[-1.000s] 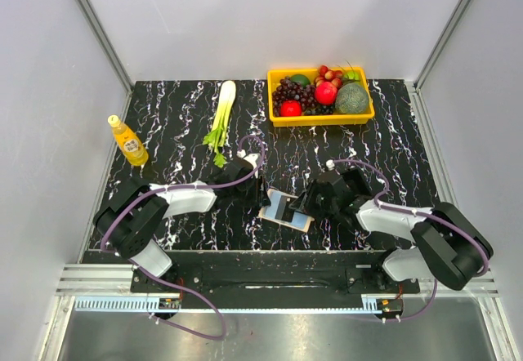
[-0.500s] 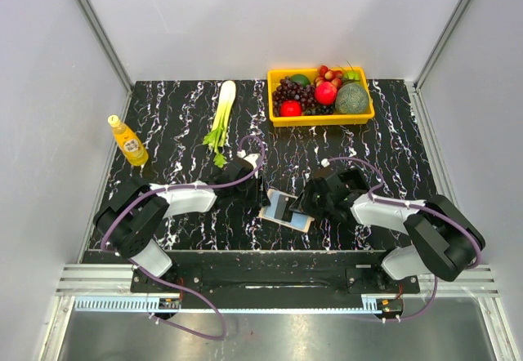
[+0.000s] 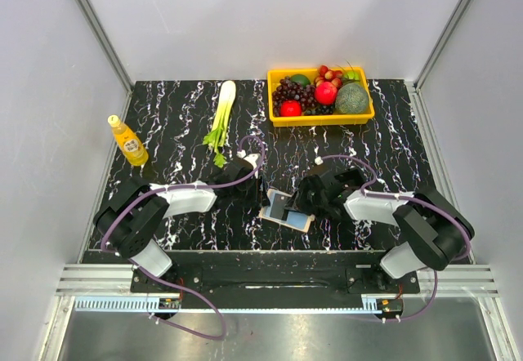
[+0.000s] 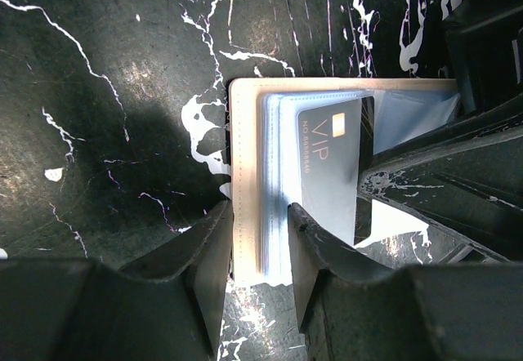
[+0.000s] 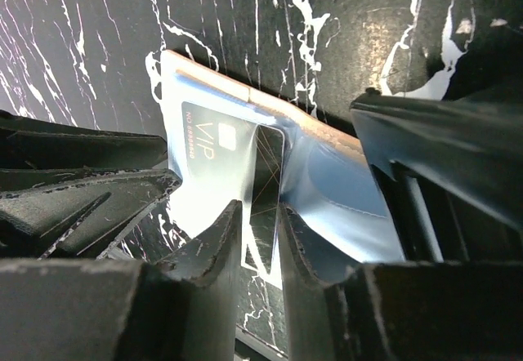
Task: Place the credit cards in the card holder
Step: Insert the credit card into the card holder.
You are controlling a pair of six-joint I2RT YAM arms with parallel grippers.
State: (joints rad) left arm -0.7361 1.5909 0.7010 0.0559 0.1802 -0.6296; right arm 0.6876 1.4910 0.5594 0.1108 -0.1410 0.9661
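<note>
The card holder (image 3: 285, 219) lies open on the black marbled table between my two grippers. In the left wrist view its beige edge (image 4: 243, 149) and light blue sleeves show, with a grey VIP card (image 4: 327, 161) tucked in. My left gripper (image 4: 260, 230) is shut on the holder's left edge and its stack of sleeves. In the right wrist view a dark credit card (image 5: 265, 173) with thin gold lines sits between the VIP card (image 5: 208, 153) and a blue sleeve. My right gripper (image 5: 260, 218) has its jaws closed in on that card's near end.
A yellow tray (image 3: 321, 121) of fruit stands at the back right. A celery stalk (image 3: 221, 116) lies at the back middle. A yellow bottle (image 3: 128, 140) stands at the left. Both grippers (image 3: 261, 196) (image 3: 304, 204) crowd the holder near the front edge.
My right gripper has slid left toward the holder and its jaws have narrowed. The left gripper and the holder have stayed in place.
</note>
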